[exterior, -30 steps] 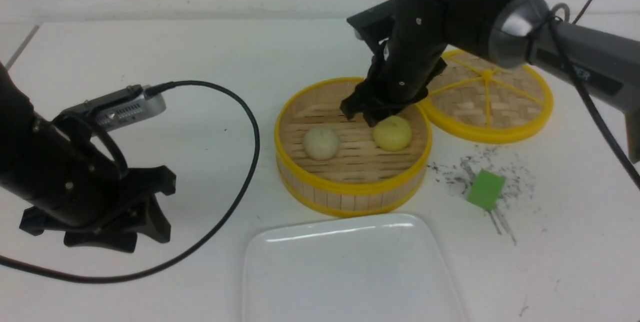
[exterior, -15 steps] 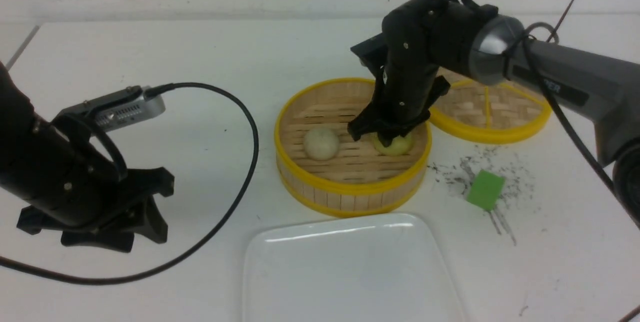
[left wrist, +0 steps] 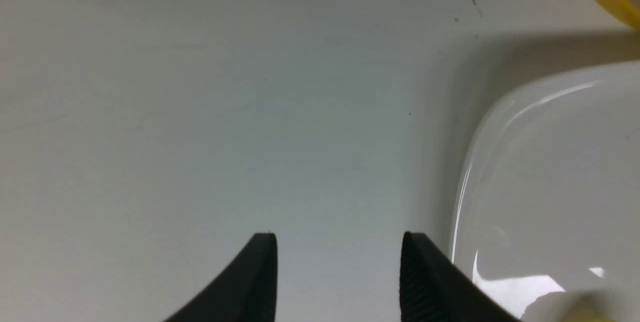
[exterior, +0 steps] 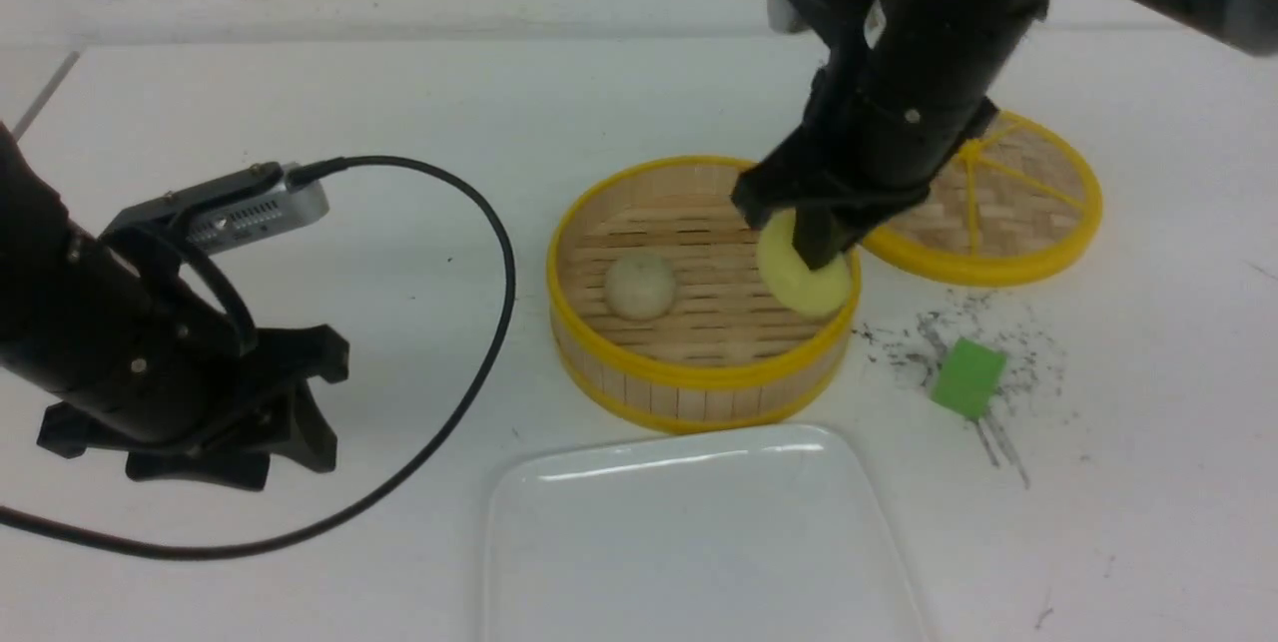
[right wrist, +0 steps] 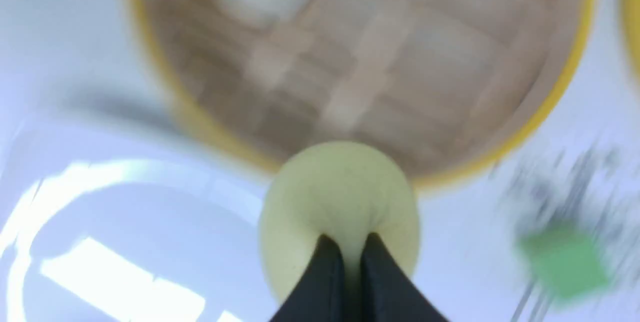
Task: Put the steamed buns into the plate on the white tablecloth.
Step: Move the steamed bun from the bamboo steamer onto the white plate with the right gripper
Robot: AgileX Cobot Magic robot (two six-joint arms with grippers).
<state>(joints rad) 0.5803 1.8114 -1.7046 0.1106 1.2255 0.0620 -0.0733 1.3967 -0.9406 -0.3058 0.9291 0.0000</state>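
Left gripper [left wrist: 337, 262]: jaws apart, empty, over tablecloth [left wrist: 200, 111]. Beige bun [exterior: 640, 285]: in steamer [exterior: 699, 377], not yet moved. Plate [exterior: 699, 542]: no bun on it. Yellow bun [exterior: 804, 273]: pinched by right gripper [exterior: 811, 241], held above steamer. Both placements outstanding

Right gripper [exterior: 811, 241], pointing down over the steamer's [exterior: 699, 387] right side, jaws pinching the yellow bun [exterior: 804, 281]; left gripper [left wrist: 336, 237], jaws parted, held low well left of the steamer.

Bare tablecloth [exterior: 399, 93] lay open across the frame's upper left. At centre the steamer [exterior: 699, 392] wall stood just above the plate [exterior: 689, 522]; a cable [exterior: 511, 263] looped left of it.
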